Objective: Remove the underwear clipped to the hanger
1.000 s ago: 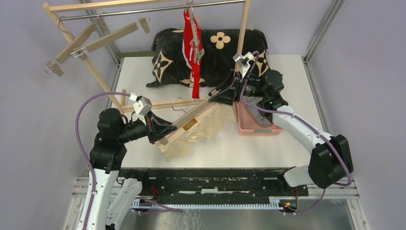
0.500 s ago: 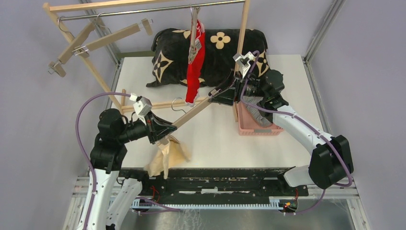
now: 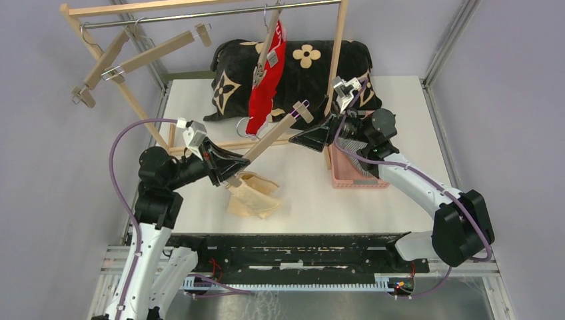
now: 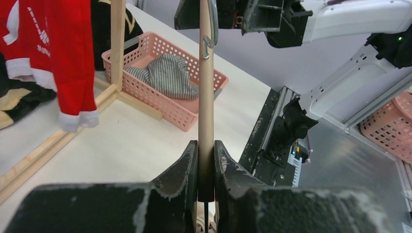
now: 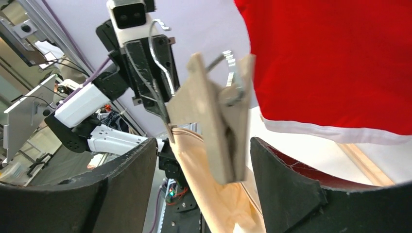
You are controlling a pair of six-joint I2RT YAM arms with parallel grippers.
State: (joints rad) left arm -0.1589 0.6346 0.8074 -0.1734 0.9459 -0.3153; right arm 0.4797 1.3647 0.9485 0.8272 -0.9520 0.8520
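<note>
Noted red underwear [image 3: 263, 93] with white trim, beige underwear [image 3: 256, 197] plain. Grey-and-white striped underwear [image 4: 167, 75]; basket [image 4: 184, 119] pink; cushion [image 3: 313, 80] black with tan flowers.

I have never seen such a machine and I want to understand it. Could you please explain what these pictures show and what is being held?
The machine is two robot arms, a left arm and a right arm, bolted to a table. One picture looks down from above. The other two come from a camera on each wrist.

The left gripper is shut on a wooden hanger. From the hanger's lower end hangs beige underwear, clear of the table. The right gripper is open around the hanger's other end and is not gripping it.

Behind, red underwear hangs from a rail. A pink basket holds striped underwear. A black cushion lies at the back.
</note>
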